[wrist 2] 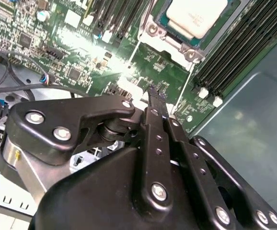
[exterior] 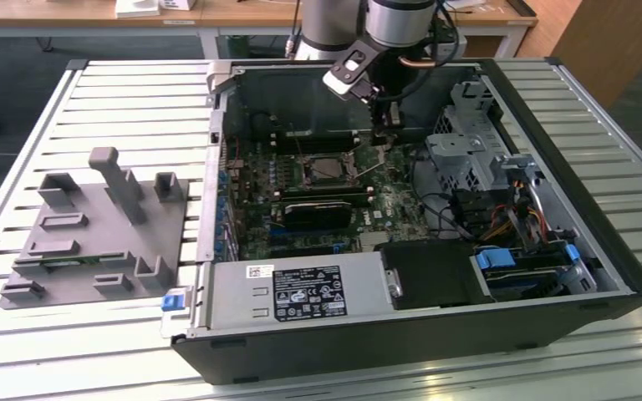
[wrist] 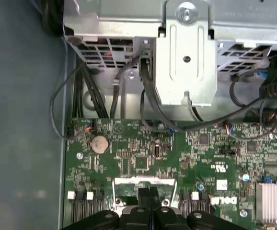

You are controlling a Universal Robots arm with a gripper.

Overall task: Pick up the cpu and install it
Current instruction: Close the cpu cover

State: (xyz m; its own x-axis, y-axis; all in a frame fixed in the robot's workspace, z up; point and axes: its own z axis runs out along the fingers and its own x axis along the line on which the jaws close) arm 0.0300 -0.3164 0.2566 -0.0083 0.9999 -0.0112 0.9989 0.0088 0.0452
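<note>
tabletop (exterior: pixel 76 351): white slatted metal, carrying an open black computer case (exterior: pixel 410 351) and, to the exterior view's left of it, a large grey plastic tray with upright pegs (exterior: pixel 76 251).
power supply (exterior: pixel 243 292): silver metal box with a printed label, at the case's nearest edge.
motherboard (exterior: pixel 298 238) (wrist: pixel 138 163): green circuit board lying flat on the case floor.
cpu (exterior: pixel 323 170) (wrist 2: pixel 196 17): small flat square chip with a pale silver metal top, seated flat inside the metal-rimmed socket frame (wrist 2: pixel 150 29) on the motherboard.
tool (exterior: pixel 386 147) (wrist 2: pixel 153 92) (wrist: pixel 149 190): black, two-fingered, clenched with its fingers pressed together and nothing between them. Its tips point down over the motherboard just beside the socket frame, toward the exterior view's right, apart from the cpu.
drive cage (exterior: pixel 466 154) (wrist: pixel 186 57): silver sheet metal, with black cables running past it.
arm (exterior: pixel 399 21): grey, reaching down into the case from the far side.
</note>
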